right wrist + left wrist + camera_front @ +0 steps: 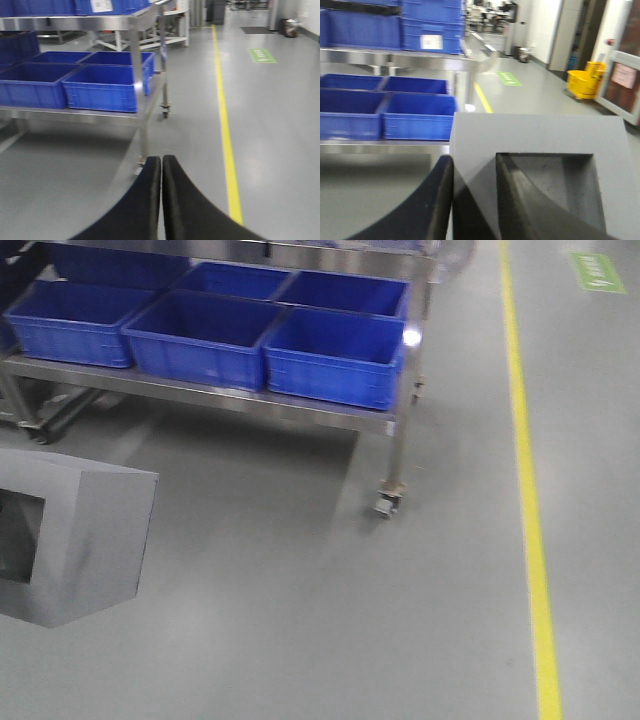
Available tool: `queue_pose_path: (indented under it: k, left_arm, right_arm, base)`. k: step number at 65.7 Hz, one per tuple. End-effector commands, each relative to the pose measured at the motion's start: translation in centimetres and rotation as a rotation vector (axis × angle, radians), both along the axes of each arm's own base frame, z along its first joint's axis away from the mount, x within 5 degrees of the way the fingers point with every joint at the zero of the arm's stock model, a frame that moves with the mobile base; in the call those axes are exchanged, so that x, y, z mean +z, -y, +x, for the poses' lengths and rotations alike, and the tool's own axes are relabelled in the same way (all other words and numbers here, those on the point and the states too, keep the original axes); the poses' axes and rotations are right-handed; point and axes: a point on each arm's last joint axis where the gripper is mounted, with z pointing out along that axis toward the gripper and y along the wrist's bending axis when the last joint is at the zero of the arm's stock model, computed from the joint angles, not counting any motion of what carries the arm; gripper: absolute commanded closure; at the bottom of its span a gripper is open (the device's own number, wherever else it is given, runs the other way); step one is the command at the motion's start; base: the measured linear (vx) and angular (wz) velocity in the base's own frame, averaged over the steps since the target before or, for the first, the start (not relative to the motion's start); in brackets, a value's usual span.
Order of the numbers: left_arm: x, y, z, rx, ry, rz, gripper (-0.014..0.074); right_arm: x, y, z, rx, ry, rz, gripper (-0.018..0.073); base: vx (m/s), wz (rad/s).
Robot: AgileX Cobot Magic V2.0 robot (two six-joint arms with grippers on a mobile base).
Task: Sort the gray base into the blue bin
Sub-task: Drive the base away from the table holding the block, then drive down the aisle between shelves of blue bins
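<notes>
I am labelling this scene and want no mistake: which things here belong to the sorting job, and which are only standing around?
Job:
gray base, clamped in the left gripper
blue bin on the cart lower shelf

Just around:
labelled blue crate
yellow mop bucket
yellow floor line
green floor mark
right gripper, shut and empty

Smooth gray floor (300, 620), yellow line (530, 500) running along it, green floor mark (597, 272) beyond, steel rack (300, 410) on casters (383, 506), white wall (542, 25) far off, yellow mop bucket (584, 82) near a door (625, 95)
</notes>
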Motion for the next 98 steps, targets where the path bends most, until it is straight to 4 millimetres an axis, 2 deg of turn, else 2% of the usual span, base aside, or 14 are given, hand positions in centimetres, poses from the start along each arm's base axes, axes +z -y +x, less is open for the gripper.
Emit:
queue_pose_path:
  k: [1, 98]
  left_arm:
    - [2.06, -0.14, -0.12, 0.010, 0.127, -0.063, 0.0603]
    - [2.06, -0.14, -0.12, 0.010, 0.127, -0.063, 0.0603]
  right_arm:
    - [0.67, 0.03, 0.06, -0.001, 0.074, -0.020, 0.0564]
    - [0.67, 0.03, 0.06, -0.001, 0.074, -0.020, 0.0564]
  base:
    - [0.31, 0.53]
    - [0.26, 0.66]
